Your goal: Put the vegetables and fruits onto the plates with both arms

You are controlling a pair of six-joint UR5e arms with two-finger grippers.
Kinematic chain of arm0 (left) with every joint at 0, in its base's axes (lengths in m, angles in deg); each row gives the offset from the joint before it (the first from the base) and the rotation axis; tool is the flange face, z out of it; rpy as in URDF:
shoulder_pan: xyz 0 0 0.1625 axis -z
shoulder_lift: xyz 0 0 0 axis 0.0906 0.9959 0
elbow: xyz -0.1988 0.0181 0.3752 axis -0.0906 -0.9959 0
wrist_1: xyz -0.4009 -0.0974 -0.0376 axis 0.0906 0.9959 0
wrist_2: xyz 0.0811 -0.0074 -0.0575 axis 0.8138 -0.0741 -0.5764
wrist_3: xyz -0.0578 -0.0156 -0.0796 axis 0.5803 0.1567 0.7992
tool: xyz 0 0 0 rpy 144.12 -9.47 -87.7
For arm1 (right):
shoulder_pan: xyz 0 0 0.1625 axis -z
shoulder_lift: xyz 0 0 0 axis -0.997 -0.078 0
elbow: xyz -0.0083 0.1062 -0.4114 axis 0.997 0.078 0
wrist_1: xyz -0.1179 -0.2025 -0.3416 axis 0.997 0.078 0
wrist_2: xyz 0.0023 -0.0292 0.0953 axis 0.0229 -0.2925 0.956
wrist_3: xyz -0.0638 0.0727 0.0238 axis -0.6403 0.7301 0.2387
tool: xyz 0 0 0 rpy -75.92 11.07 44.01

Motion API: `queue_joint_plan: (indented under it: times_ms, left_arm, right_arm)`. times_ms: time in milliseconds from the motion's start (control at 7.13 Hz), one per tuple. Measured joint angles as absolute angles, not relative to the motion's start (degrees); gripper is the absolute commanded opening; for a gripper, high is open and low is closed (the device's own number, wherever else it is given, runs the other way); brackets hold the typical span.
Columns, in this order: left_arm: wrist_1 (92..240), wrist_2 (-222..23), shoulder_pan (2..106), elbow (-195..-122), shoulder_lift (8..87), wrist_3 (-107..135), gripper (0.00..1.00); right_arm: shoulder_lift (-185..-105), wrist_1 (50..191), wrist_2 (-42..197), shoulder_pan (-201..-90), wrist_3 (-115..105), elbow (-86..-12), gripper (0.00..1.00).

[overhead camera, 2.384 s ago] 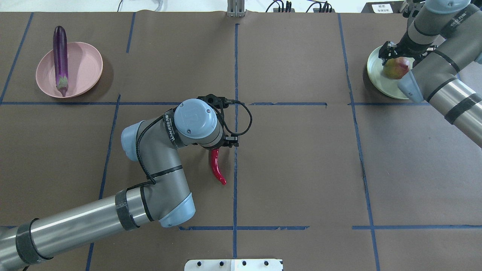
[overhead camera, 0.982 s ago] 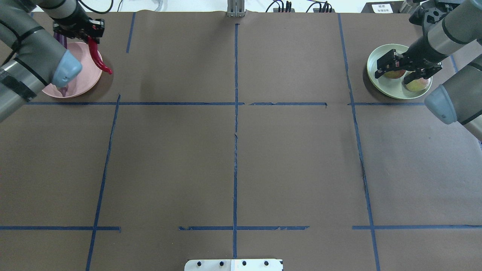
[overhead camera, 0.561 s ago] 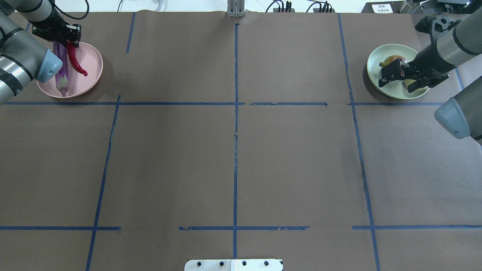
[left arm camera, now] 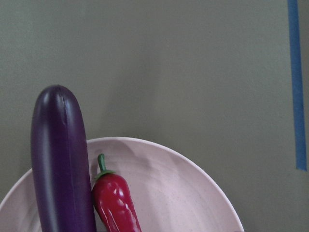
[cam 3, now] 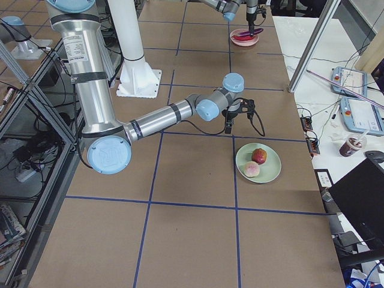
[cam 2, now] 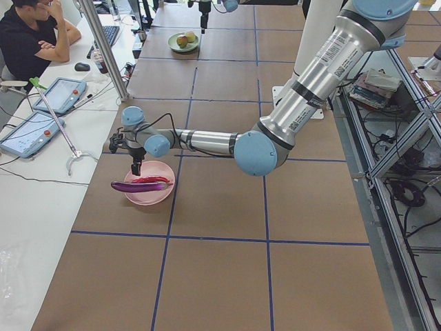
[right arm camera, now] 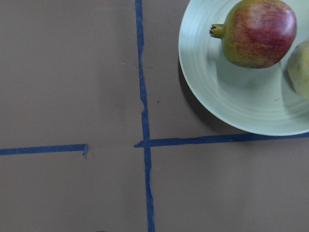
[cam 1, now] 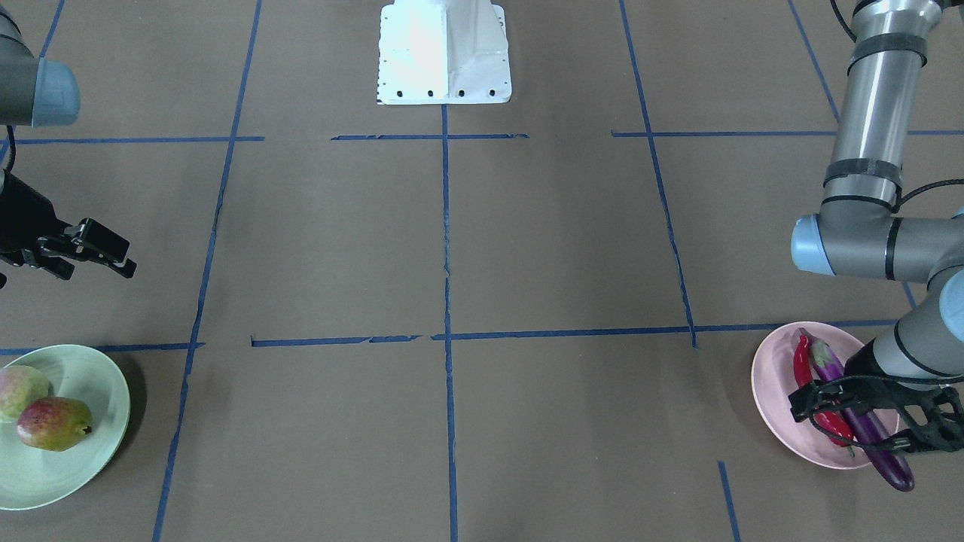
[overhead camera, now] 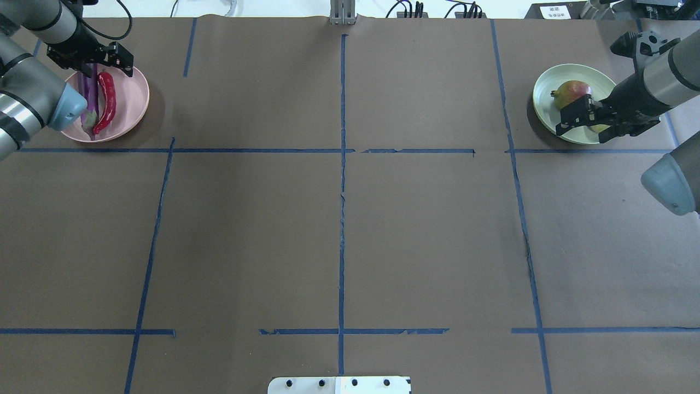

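Note:
The pale pink plate holds the purple eggplant and the red chili pepper, side by side; both also show in the left wrist view, the eggplant and the chili. My left gripper hangs open and empty just above them. The pale green plate holds the red-yellow pomegranate and the pale green-pink fruit. My right gripper is open and empty over the plate's near edge, raised above it.
Brown paper with blue tape lines covers the table. The white base block sits at the robot's side. An operator's desk with tablets runs along the far side of the table.
My left gripper carried the chili from the table's middle to the pink plate, opened and let it go; it now lies beside the eggplant. My right gripper drew back from the fruits.

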State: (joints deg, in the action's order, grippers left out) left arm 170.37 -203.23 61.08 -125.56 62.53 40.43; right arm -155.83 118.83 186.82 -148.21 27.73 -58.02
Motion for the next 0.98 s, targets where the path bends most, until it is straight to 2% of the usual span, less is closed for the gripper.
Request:
queue_joint_plan:
  times_ms: [561,982]
  left_arm:
    - [169.7,-210.7,70.0,-143.5,47.7,29.2,1.00]
    - [168.5,-214.0,77.1,-146.3,40.7,12.9,1.00]
  right_arm:
    - [-166.4,119.0,186.9,-156.7,17.0,-61.7,1.00]
    - [-176.1,119.0,187.3,-164.7,1.2,-62.6,1.00]
